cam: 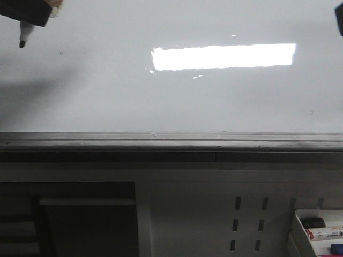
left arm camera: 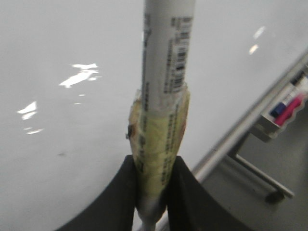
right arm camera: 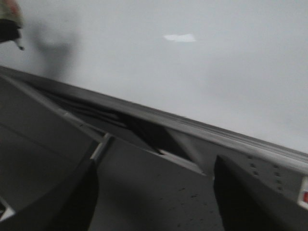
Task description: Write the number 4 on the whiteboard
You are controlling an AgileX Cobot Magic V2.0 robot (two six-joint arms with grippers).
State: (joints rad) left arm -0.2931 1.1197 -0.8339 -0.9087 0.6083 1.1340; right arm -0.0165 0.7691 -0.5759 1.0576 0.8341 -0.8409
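The whiteboard [cam: 107, 96] fills the upper front view, glossy white with a bright rectangular glare [cam: 222, 56] and a grey metal lower rim [cam: 171, 140]. No number 4 shows on it; the board is blank. My left gripper [left arm camera: 153, 192] is shut on a white marker [left arm camera: 166, 57] wrapped in yellowish tape. In the front view the marker's black tip [cam: 23, 42] hangs at the top left corner, near the board. My right gripper [right arm camera: 154, 192] is open and empty, above the board's rim [right arm camera: 202, 127]; only its edge [cam: 339, 16] shows in the front view.
A grey perforated panel [cam: 246, 219] lies below the rim. A white tray [cam: 321, 230] with several markers sits at the lower right; it also shows in the left wrist view [left arm camera: 286, 106]. A dark opening [cam: 86, 219] is at the lower left.
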